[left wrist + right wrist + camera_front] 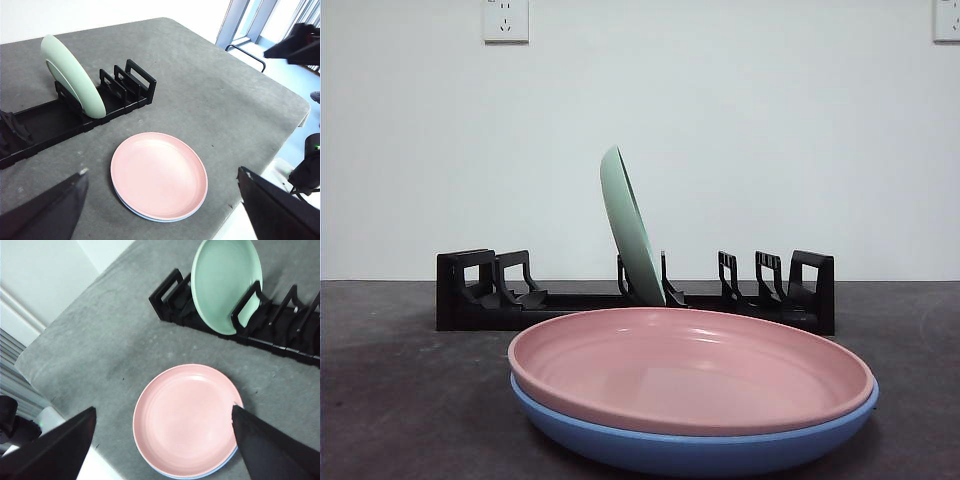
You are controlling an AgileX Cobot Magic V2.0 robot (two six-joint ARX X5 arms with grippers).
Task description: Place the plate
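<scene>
A pink plate (690,368) lies flat on a blue plate (700,450) near the table's front edge; both show in the left wrist view (158,175) and the right wrist view (187,419). A green plate (632,226) stands tilted in a middle slot of the black dish rack (480,295) behind them. My left gripper (160,210) is open and empty, high above the table. My right gripper (165,450) is open and empty, high above the stacked plates. Neither gripper shows in the front view.
The rack (45,120) has free slots on both sides of the green plate (226,285). The grey table's edge (300,107) drops off beside the plates. The other arm's dark tip (297,45) hangs beyond that edge.
</scene>
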